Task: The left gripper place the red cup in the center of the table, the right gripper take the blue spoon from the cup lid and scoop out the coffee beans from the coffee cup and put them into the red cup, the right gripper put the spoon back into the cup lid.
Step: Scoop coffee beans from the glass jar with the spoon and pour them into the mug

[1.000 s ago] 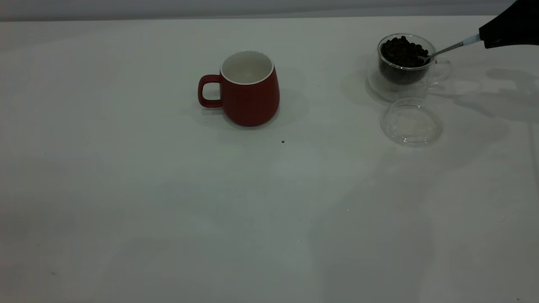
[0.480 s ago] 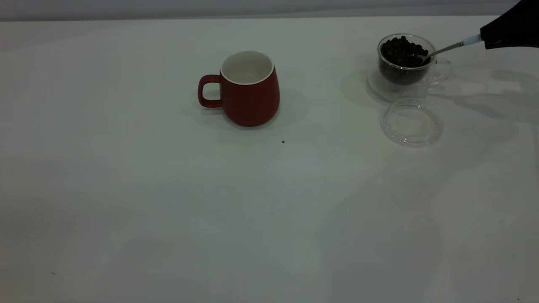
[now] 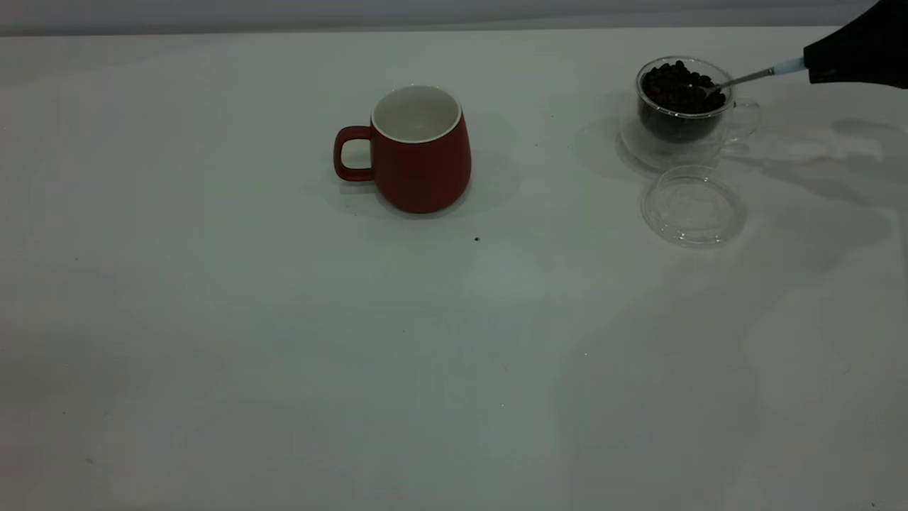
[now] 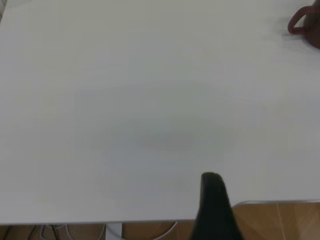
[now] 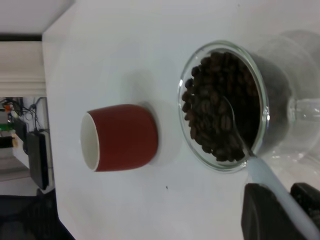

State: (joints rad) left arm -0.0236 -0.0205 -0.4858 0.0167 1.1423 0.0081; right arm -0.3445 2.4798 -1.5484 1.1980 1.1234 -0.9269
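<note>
Dark red ceramic mug, white inside and upright, is located near the middle of the white tabletop, handle toward the left arm. The clear double-walled glass cup of dark coffee beans is positioned well apart, with the round clear glass lid just beside it. The pale-blue-handled metal spoon is clamped in the right hand, its bowl resting on the beans. The left hand is parked at the tabletop edge; it is wide open.

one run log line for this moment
phase: scooping | right gripper: holds spoon, bowl in beans in glass cup | red cup: mid-table | lid: bare | left gripper: parked at table edge
</note>
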